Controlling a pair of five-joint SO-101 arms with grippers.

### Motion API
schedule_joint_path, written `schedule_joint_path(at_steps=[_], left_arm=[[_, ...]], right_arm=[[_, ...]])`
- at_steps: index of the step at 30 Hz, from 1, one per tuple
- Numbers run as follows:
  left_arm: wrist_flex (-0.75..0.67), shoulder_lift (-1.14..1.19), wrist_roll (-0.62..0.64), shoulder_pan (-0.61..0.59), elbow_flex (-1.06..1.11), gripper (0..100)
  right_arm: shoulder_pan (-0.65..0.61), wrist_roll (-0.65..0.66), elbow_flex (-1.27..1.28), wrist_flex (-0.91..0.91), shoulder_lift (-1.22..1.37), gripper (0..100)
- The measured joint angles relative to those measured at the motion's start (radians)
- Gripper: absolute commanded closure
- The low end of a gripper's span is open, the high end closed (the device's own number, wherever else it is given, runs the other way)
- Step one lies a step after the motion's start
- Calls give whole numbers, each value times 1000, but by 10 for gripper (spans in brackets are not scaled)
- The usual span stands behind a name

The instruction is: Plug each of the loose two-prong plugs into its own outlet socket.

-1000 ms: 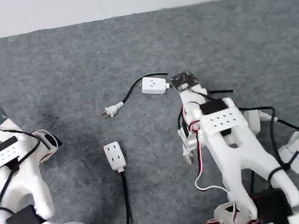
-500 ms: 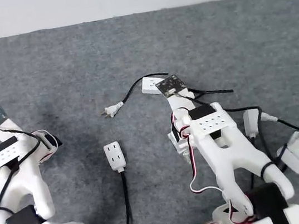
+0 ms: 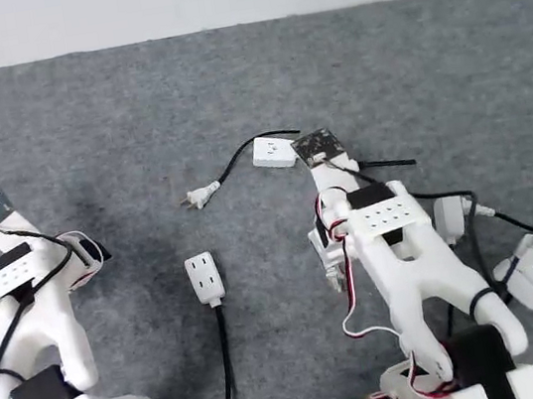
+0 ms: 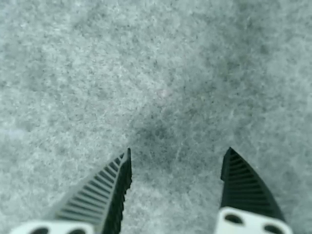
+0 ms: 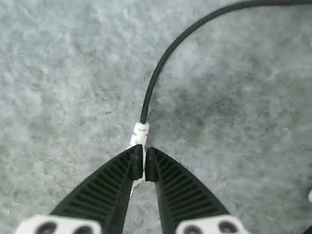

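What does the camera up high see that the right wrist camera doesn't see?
The high view takes in the left arm, the right arm, a socket block lying between them, and a loose plug farther back. The right wrist view gives the close look: the right gripper pinched shut on a small white plug with a black cord. Both show the grey mat.

A black ribbed gripper (image 5: pixel 144 163) pinches a small white plastic plug (image 5: pixel 139 133) between its closed fingertips. From the plug, a thin black rubber cord (image 5: pixel 161 68) curves away across grey felt carpet (image 5: pixel 58 73).
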Motion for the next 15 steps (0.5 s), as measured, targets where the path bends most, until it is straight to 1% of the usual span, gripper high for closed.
schedule_joint_path(at_steps=[5,10,15], left_arm=[[0,0,0,0,0,720],[0,0,0,0,0,720],[0,0,0,0,0,720]], right_arm=[[-2,-9,38,-44,0,990],[-61,-9,52,-55,0,990],[-64,-9,57,-54,20,990]])
